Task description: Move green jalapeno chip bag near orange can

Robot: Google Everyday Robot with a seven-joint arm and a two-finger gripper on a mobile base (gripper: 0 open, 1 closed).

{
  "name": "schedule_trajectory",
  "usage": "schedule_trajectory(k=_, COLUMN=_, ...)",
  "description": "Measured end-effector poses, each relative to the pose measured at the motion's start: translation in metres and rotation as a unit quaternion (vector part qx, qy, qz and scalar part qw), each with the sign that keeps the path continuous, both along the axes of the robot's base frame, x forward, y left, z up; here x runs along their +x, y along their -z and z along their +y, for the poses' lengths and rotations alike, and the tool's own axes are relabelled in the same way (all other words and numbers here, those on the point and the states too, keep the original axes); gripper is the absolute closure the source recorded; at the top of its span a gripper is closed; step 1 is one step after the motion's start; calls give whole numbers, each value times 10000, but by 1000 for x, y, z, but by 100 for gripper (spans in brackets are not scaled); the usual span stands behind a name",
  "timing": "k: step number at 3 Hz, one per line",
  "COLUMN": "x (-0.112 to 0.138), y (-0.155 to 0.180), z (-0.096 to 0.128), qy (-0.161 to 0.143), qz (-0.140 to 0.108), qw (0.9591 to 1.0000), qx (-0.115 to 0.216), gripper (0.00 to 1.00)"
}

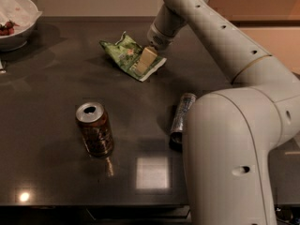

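Observation:
The green jalapeno chip bag (121,52) lies flat and crinkled on the dark table (56,88), at the back middle. My gripper (144,61) comes down from the upper right and sits on or just over the bag's right end, hiding part of it. The orange can (95,129) stands upright at the front left, silver top with the opening showing, well apart from the bag.
A slim silver can (182,115) lies on its side right of the orange can, partly behind my arm's large white link (225,163). A white bowl (16,22) with dark food stands at the back left corner. The table's front edge runs along the bottom.

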State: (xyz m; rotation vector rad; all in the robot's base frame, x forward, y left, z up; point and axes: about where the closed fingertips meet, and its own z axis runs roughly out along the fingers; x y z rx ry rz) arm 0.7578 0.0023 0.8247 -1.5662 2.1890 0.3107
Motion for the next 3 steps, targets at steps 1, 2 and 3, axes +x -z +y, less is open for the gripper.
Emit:
schedule_trajectory(k=1, x=-2, y=-6, z=5, qy=13, qz=-26, qw=10000, qx=23, gripper=42)
schedule_trajectory(k=2, x=-15, y=-17, z=8, qy=-99, qz=-82, qw=9999, qx=93, gripper=64)
schedule_trajectory(k=3, x=-47, y=-33, z=10, qy=-354, qz=-92, qw=9991, qx=235, gripper=88)
